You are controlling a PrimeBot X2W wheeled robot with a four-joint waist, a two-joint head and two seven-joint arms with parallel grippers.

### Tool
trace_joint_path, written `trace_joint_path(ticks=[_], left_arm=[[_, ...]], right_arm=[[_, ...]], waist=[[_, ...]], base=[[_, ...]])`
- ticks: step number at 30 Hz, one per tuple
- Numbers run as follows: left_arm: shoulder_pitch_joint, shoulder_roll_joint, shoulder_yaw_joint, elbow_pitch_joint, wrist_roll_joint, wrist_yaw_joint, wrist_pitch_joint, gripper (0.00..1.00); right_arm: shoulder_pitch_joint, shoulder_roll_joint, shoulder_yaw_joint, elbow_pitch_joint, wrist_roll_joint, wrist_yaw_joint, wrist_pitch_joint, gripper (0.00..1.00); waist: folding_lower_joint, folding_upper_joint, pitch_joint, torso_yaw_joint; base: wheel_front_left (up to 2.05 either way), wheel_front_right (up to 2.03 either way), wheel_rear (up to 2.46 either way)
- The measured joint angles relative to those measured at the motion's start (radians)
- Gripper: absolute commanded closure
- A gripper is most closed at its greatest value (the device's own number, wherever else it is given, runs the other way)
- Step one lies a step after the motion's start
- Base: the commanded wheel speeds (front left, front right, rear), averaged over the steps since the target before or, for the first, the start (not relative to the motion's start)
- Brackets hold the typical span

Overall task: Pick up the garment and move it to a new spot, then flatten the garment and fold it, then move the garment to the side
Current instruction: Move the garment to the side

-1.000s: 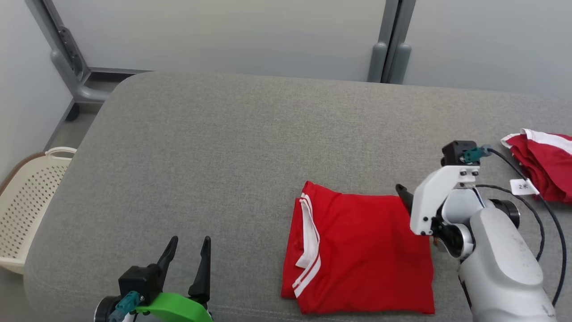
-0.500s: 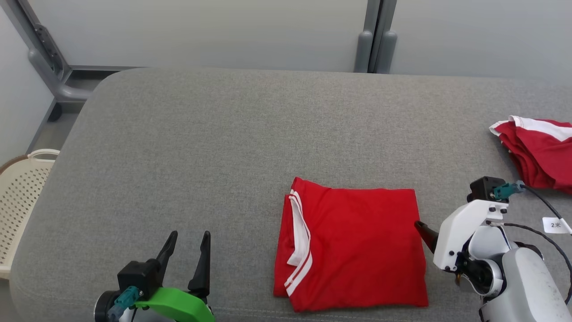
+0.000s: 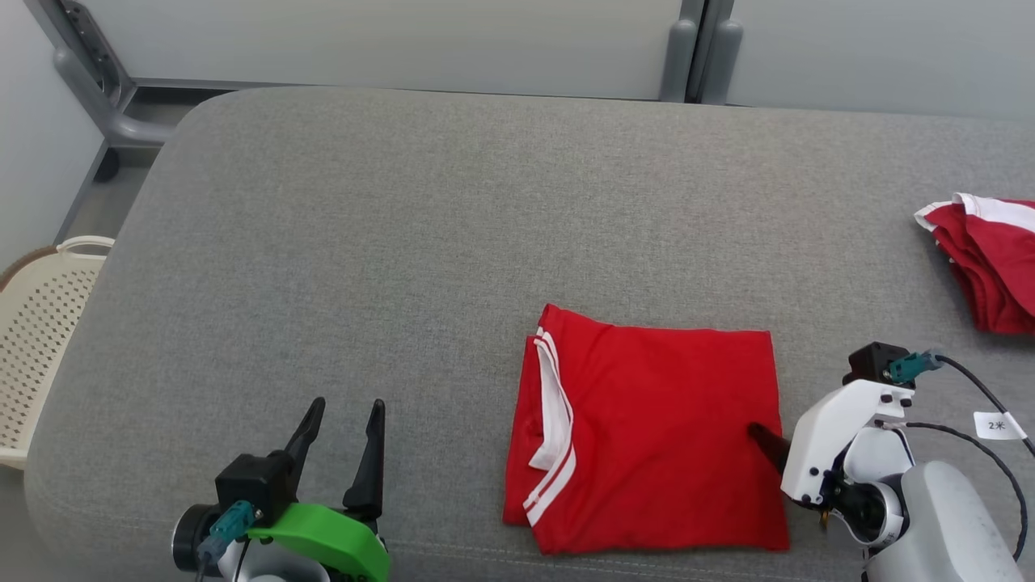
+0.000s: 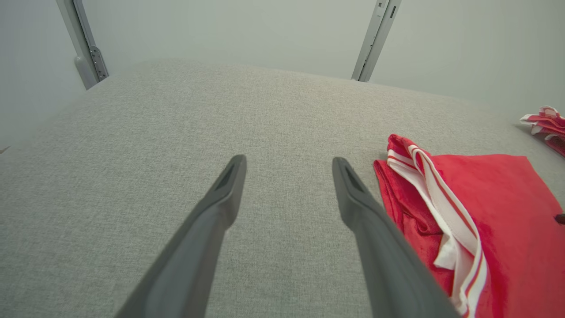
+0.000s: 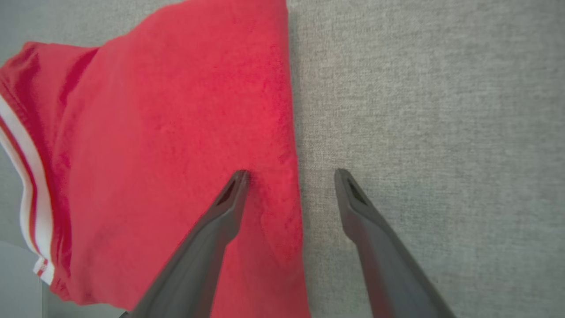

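Note:
The garment [image 3: 655,436] is a red shirt with white stripes, folded into a flat square near the front edge of the grey cushion [image 3: 404,242]. My right gripper [image 5: 291,173] is open and straddles the garment's [image 5: 176,132] right edge, with one finger over the red cloth and the other over bare cushion. Nothing is gripped. In the head view one dark finger [image 3: 766,440] of it pokes out over the cloth. My left gripper [image 3: 348,404] stands open at the front left, apart from the garment [image 4: 485,221], which lies to the right of its open fingers [image 4: 229,185].
A second red and white garment [image 3: 990,263] lies bunched at the cushion's far right edge. A cream perforated basket [image 3: 40,339] stands on the floor to the left. Black cables with a white tag [image 3: 999,423] trail by my right wrist. Grey frame posts rise behind.
The head camera has shifted. My right gripper has slid from the garment's far right corner down along its right edge toward the front. The left gripper has stayed put.

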Motion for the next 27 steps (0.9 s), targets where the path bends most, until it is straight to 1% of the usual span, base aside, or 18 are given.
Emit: trace_joint_path(ticks=[6, 9, 10, 11, 12, 13, 19, 23, 24, 27], left_arm=[[-0.007, -0.001, 0.003, 0.000, 0.007, 0.002, 0.000, 0.00], [-0.007, -0.001, 0.014, -0.002, 0.007, 0.009, -0.001, 0.00], [-0.007, 0.000, 0.016, -0.004, 0.007, 0.012, -0.001, 0.00], [-0.007, 0.000, 0.019, -0.007, 0.007, 0.014, -0.001, 0.00], [-0.007, 0.000, 0.024, -0.009, 0.007, 0.018, -0.001, 0.00], [-0.006, 0.002, 0.027, -0.012, 0.007, 0.019, -0.001, 0.00], [0.008, 0.019, 0.065, -0.030, -0.001, 0.036, -0.002, 0.00], [0.022, 0.030, 0.072, -0.051, -0.001, 0.044, -0.003, 0.00], [0.036, 0.034, 0.076, -0.062, -0.003, 0.053, -0.002, 0.00], [0.044, 0.035, 0.072, -0.075, -0.004, 0.057, 0.003, 0.00]], right_arm=[[-0.034, -0.002, 0.033, 0.074, 0.017, 0.000, -0.028, 0.00], [-0.048, -0.002, 0.047, 0.109, 0.015, 0.000, -0.042, 0.00], [-0.053, -0.002, 0.049, 0.120, 0.014, 0.000, -0.046, 0.07], [-0.057, -0.003, 0.054, 0.132, 0.016, 0.000, -0.050, 0.65], [-0.061, -0.003, 0.063, 0.140, 0.018, 0.000, -0.050, 0.91], [-0.066, -0.004, 0.067, 0.150, 0.018, 0.000, -0.054, 1.00], [-0.076, -0.002, 0.093, 0.185, 0.021, 0.000, -0.074, 1.00], [-0.087, -0.001, 0.106, 0.196, 0.019, 0.000, -0.084, 1.00], [-0.100, -0.001, 0.121, 0.199, 0.006, 0.000, -0.083, 1.00], [-0.120, 0.000, 0.141, 0.189, -0.020, 0.000, -0.070, 1.00]], waist=[[0.0000, 0.0000, 0.006, 0.016], [0.0000, 0.0000, 0.001, 0.026], [0.0000, 0.0000, -0.001, 0.029], [0.0000, 0.0000, -0.004, 0.033], [0.0000, 0.0000, -0.006, 0.036], [0.0000, 0.0000, -0.009, 0.040], [0.0000, 0.0000, -0.027, 0.060], [0.0000, 0.0000, -0.044, 0.068], [0.0000, 0.0000, -0.055, 0.066], [0.0000, 0.0000, -0.059, 0.052]], base=[[0.00, 0.00, 0.00], [0.00, 0.00, 0.00], [0.00, 0.00, 0.00], [0.00, 0.00, 0.00], [0.00, 0.00, 0.00], [0.00, 0.00, 0.00], [0.00, 0.00, 0.00], [0.00, 0.00, 0.00], [0.00, 0.00, 0.00], [0.00, 0.00, 0.00]])
